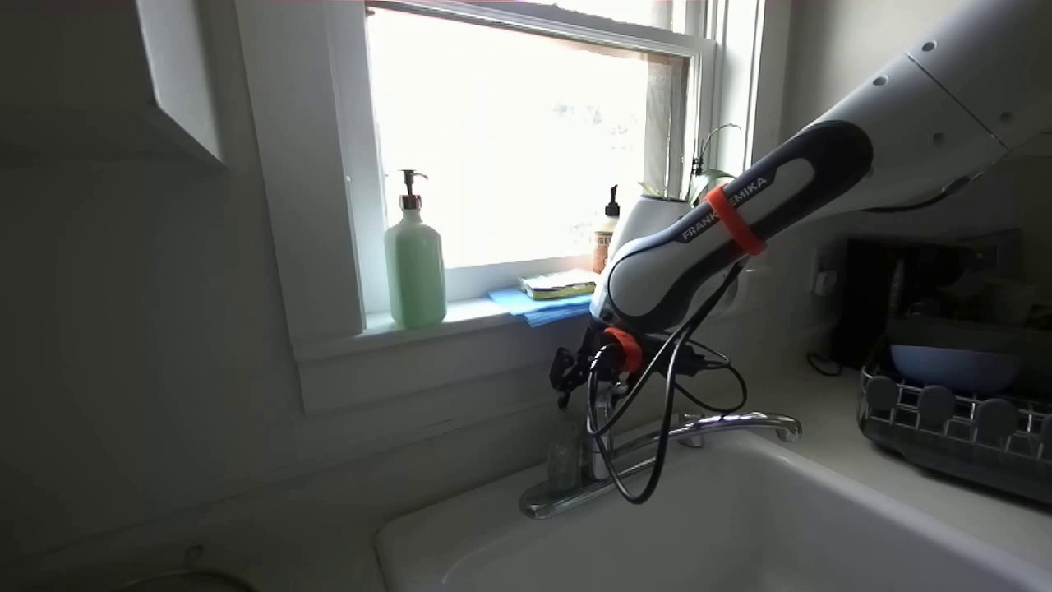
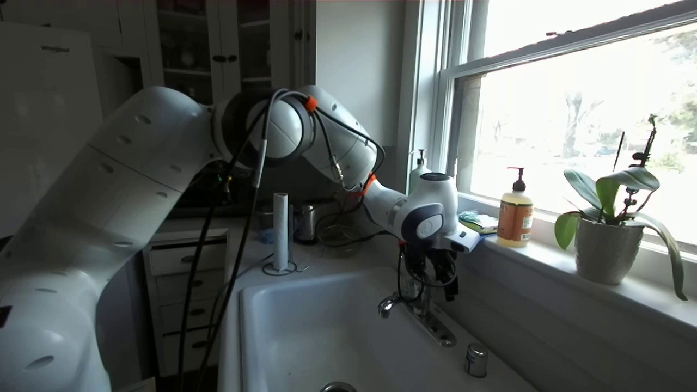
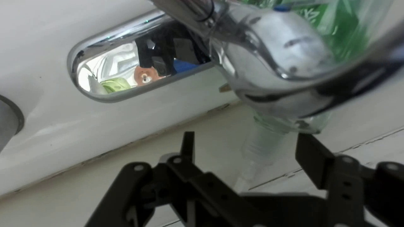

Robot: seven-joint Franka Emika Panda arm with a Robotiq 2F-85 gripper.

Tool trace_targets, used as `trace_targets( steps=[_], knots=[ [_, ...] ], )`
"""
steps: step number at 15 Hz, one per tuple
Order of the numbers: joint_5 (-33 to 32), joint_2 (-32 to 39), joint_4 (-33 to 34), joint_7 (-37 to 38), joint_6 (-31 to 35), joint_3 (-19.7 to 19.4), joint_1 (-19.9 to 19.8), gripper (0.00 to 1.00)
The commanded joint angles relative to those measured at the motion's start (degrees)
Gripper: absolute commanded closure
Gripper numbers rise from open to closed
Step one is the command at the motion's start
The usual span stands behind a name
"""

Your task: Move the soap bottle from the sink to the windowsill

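Wrist view: bottle neck (image 3: 264,142) between fingers (image 3: 313,159)

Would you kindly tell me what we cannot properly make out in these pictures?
Soap bottle: in the wrist view, the faucet covers its middle and the top edge cuts off its body, so its lettering cannot be read whole.
Green pump bottle: in an exterior view, the arm hides its lower body.
Plant pot: in an exterior view, the arm hides its lower part.
Drain: in an exterior view, cut off by the bottom edge.
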Motion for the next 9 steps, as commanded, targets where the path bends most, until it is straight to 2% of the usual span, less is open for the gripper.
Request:
trace_targets(
  steps=[1, 2, 3, 5, 7, 8, 9],
  knots=[
    [2.35, 2.34, 2.89, -1.14, 0.03, 1.02, -0.73, 0.15],
    [2.39, 2.59, 3.26, -1.0, -0.09, 0.92, -0.67, 0.22],
    [2.41, 2.86, 3.6, -0.92, -0.17, 0.89, -0.63, 0.43],
    [2.39, 3.38, 4.19, -0.77, -0.09, 0.79, -0.54, 0.47],
    [2.37, 3.84, 4.76, -0.62, -0.04, 0.7, -0.47, 0.62],
    [2.41, 3.98, 4.9, -0.59, -0.02, 0.7, -0.47, 0.4],
    [2.53, 4.13, 5.09, -0.65, -0.12, 0.8, -0.53, 0.74]
  ],
)
